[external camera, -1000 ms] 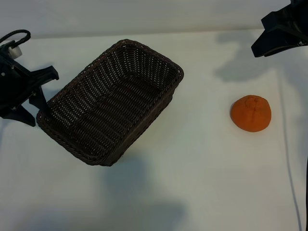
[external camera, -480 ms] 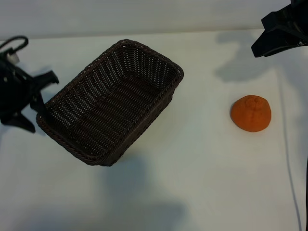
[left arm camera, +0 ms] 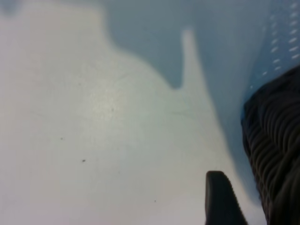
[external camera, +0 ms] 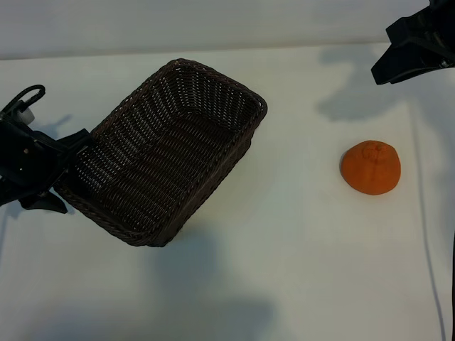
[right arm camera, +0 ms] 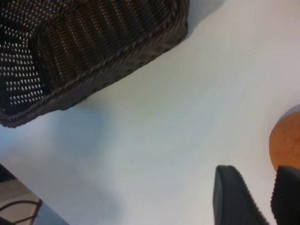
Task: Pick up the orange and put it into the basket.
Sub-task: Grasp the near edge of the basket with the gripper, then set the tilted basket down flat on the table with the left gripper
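The orange (external camera: 370,167) lies on the white table at the right, by itself. It also shows at the edge of the right wrist view as the orange (right arm camera: 286,140). The dark brown wicker basket (external camera: 234,153) sits slanted left of centre and holds nothing. My left gripper (external camera: 70,170) is open, hard against the basket's left corner. In the left wrist view one of its fingers (left arm camera: 220,199) stands just outside the basket wall (left arm camera: 276,150). My right gripper (external camera: 398,62) hangs open and empty at the far right, behind the orange.
The table's back edge runs along the top of the exterior view. A thin cable (external camera: 426,234) trails down the right side past the orange. Bare white tabletop (external camera: 298,234) lies between basket and orange.
My left gripper has moved toward the front and in against the basket's left corner. The basket has shifted slightly. The right arm and the orange have stayed put.
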Tool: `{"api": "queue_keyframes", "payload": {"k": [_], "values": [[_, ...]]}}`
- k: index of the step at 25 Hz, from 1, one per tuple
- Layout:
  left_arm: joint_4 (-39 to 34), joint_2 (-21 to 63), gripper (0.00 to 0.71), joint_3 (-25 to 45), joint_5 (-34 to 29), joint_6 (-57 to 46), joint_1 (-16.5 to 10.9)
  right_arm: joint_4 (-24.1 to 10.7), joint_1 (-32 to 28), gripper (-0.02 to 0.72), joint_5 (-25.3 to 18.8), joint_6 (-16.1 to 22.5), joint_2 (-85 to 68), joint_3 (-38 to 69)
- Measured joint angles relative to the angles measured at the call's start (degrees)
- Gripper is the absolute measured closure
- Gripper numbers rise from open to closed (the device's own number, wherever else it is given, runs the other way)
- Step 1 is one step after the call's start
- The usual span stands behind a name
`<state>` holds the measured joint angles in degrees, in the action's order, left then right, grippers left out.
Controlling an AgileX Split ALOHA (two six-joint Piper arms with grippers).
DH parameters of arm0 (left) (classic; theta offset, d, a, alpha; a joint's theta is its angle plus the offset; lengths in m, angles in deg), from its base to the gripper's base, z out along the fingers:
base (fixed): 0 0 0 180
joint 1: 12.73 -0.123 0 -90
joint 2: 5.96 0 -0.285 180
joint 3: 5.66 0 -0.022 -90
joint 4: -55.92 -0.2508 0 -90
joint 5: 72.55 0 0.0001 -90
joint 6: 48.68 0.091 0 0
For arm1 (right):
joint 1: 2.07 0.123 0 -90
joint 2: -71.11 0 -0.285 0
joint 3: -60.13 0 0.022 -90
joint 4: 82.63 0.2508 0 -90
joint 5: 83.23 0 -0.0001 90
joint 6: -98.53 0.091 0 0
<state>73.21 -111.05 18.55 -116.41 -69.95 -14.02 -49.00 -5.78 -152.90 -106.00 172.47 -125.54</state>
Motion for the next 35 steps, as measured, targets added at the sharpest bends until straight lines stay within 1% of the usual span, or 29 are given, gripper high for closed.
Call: {"api": "queue_keyframes", "payload": {"k": [6, 15, 16, 17, 20, 21, 24, 31, 35], "values": [[3.9, -0.2, 0.308, 1.8, 3.4, 1.1, 0.0, 0.0, 0.0, 0.457, 0.0, 0.0, 0.0, 0.0], [11.6, -2.1, 0.310, 4.0, 5.3, 4.6, 0.0, 0.0, 0.0, 0.457, 0.0, 0.0, 0.0, 0.0], [11.8, -2.1, 0.318, 4.0, 5.5, 4.7, 0.0, 0.0, 0.0, 0.457, 0.0, 0.0, 0.0, 0.0], [12.1, -2.1, 0.346, 4.0, 5.6, 5.1, 0.0, 0.0, 0.0, 0.457, 0.0, 0.0, 0.0, 0.0], [13.4, -2.2, 0.514, 4.0, 6.2, 6.3, -0.1, 0.0, 0.0, 0.457, 0.0, 0.0, 0.0, 0.0], [13.9, -2.2, 0.531, 4.0, 6.5, 8.1, -0.1, 0.0, 0.0, 0.457, 0.0, 0.0, 0.0, 0.0], [13.9, -2.2, 0.532, 4.0, 5.4, 10.3, -0.1, 0.0, 0.0, 0.457, 0.2, 0.0, 0.0, 0.0], [13.9, -2.2, 0.532, 4.0, 4.7, 10.4, -0.1, 0.0, 0.0, 0.457, 0.2, 0.0, 0.0, 0.0], [12.6, -2.2, 0.532, 1.6, 1.8, 10.4, -0.1, 0.0, 0.0, 0.457, 0.2, 0.0, 0.0, 0.0]]}}
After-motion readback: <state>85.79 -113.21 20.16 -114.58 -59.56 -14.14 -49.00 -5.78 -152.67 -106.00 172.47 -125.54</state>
